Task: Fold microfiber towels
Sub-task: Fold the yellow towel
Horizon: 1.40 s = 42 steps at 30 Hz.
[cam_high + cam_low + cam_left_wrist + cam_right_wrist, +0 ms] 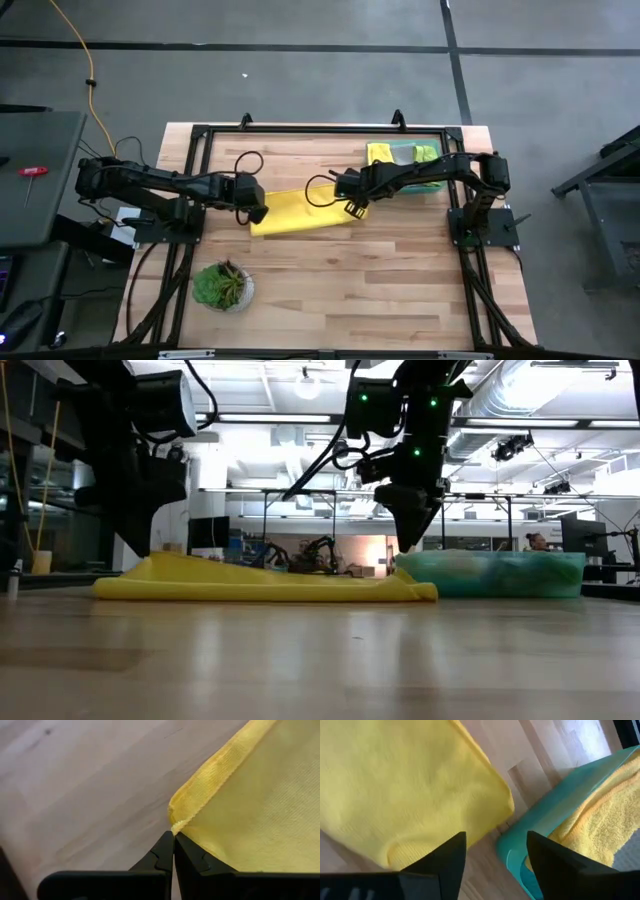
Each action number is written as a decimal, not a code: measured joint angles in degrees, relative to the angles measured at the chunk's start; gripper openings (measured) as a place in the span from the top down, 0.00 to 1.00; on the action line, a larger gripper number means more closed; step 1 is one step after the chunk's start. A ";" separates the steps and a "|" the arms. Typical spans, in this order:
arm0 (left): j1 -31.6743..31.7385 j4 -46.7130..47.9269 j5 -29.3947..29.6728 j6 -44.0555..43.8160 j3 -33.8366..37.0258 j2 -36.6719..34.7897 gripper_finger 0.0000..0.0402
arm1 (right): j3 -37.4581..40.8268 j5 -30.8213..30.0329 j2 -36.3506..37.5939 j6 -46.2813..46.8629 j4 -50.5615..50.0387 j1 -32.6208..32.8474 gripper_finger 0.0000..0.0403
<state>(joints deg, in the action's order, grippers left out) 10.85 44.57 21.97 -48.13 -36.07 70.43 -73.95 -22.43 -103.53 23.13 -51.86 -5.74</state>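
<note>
Now the yellow towel [298, 212] lies folded on the bench [330, 290] between the two arms, its right end close to the teal tray [555, 810] that holds more towels. The left gripper [173, 836] is pressed together on the towel's left corner, lifting that end slightly in the low view. The right gripper [495, 851] hangs just above the towel's right end with its fingers spread and nothing between them, so that end seems to have been let go.

To do this step well, the left gripper should lower its corner straight down rather than drag it, so the edges stay aligned. From overhead the towel's layers are hard to separate, so whether the edges match is uncertain. The right gripper would best rise clear without snagging the cloth or nudging the tray.
</note>
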 joint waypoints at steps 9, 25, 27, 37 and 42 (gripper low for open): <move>0.00 1.32 1.56 7.87 0.00 0.00 0.98 | 0.00 4.86 0.00 -8.56 -2.22 1.14 0.49; 1.49 0.17 -7.56 21.03 -8.54 -0.94 0.62 | 11.61 15.89 15.72 -17.17 6.54 2.45 0.55; 0.16 -5.90 -8.88 21.39 -7.64 -0.84 0.62 | 16.71 16.90 19.25 -12.32 12.35 2.43 0.62; -5.65 -17.36 -9.09 21.03 -3.17 8.77 0.93 | 28.41 16.35 19.27 3.68 34.46 4.99 0.96; -6.84 -18.24 -9.06 21.19 -3.21 16.31 0.97 | 27.14 13.28 13.06 5.43 36.06 4.71 0.99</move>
<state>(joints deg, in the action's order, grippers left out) 4.02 26.33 12.91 -26.94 -39.29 86.74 -46.81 -9.14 -90.46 28.56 -15.79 -1.03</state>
